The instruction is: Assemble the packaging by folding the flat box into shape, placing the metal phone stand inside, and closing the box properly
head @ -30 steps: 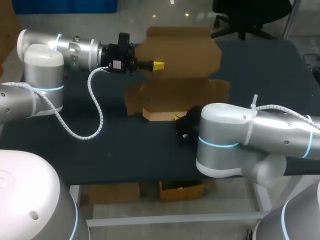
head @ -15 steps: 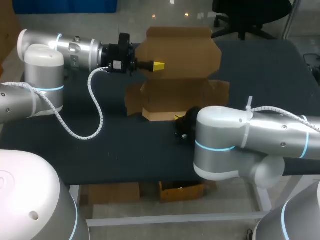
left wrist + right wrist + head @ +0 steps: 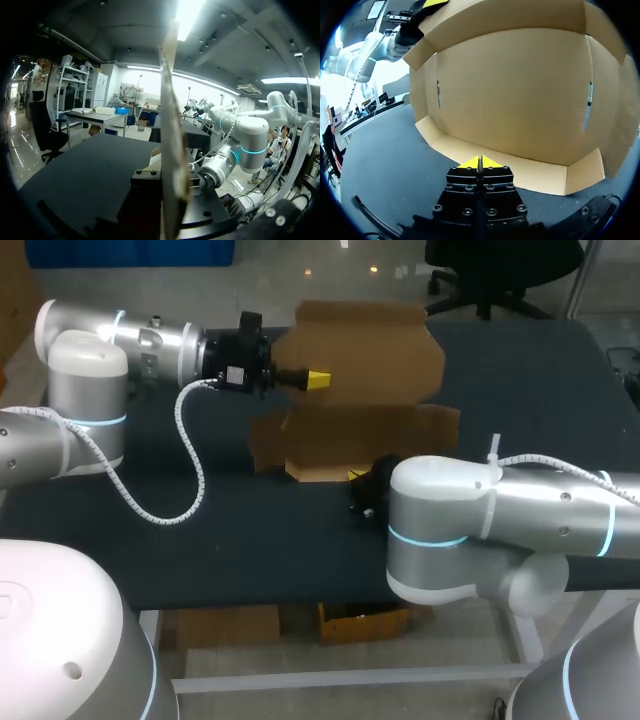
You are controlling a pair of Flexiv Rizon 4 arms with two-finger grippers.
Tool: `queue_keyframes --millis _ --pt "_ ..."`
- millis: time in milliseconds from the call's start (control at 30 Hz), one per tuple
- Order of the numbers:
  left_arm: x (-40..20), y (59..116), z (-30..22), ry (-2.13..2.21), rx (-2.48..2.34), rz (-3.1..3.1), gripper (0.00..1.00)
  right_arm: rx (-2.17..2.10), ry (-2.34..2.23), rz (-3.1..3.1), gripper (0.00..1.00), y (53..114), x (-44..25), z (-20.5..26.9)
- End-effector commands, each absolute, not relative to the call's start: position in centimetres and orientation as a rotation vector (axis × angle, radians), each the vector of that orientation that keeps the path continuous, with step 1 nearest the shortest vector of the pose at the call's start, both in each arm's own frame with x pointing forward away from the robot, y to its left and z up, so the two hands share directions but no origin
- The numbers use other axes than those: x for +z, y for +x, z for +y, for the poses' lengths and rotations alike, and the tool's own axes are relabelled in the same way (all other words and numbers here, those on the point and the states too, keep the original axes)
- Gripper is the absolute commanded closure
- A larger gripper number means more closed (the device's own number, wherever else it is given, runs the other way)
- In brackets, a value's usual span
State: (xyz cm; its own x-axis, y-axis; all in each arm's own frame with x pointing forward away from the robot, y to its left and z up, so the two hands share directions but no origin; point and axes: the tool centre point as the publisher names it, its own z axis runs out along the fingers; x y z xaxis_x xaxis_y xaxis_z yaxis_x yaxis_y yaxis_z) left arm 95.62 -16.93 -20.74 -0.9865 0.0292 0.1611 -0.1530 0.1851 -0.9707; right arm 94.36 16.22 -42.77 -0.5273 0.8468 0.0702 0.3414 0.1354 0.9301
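A brown cardboard box [image 3: 360, 435] lies half folded in the middle of the dark table [image 3: 200, 530]. Its lid [image 3: 370, 345] stands up at the back. My left gripper [image 3: 318, 378] is shut on the lid's left edge; in the left wrist view the lid [image 3: 172, 140] runs edge-on between its fingers. My right gripper [image 3: 356, 477] is shut with nothing in it, just in front of the box's low front wall [image 3: 520, 170]. In the right wrist view its yellow tips [image 3: 480, 161] point at the inside of the box [image 3: 520, 100]. No phone stand shows in any view.
The box's side flaps stick out at the left [image 3: 265, 440] and right [image 3: 440, 425]. The white cable [image 3: 185, 460] of my left arm loops over the table's left part. My right arm's thick elbow [image 3: 450, 530] hangs over the front of the table.
My left gripper has dropped slightly and the lid has tipped a little forward with it. My right arm's elbow has shifted a bit to the left; its gripper stays put.
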Motion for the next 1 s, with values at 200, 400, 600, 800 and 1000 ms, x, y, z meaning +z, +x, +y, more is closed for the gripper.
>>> queue_keyframes --millis 200,400,600,800,1000 --pt "-21.3 94.7 -16.7 0.133 1.893 -2.313 1.0 1.381 1.139 1.93 1.0 94.3 -43.3 16.5" --pt "-21.5 94.5 -16.6 0.138 1.895 -2.314 1.0 1.381 1.139 1.93 1.0 94.3 -43.3 16.5" --pt "-21.8 94.3 -16.6 0.141 1.891 -2.315 1.0 1.381 1.139 1.93 1.0 94.3 -43.3 16.5" --pt "-22.4 94.2 -16.6 0.148 1.883 -2.317 1.0 1.381 1.139 1.93 1.0 94.3 -43.3 16.5" --pt "-22.9 94.1 -16.7 0.152 1.87 -2.313 1.0 1.381 1.139 1.93 1.0 94.3 -43.3 16.5"
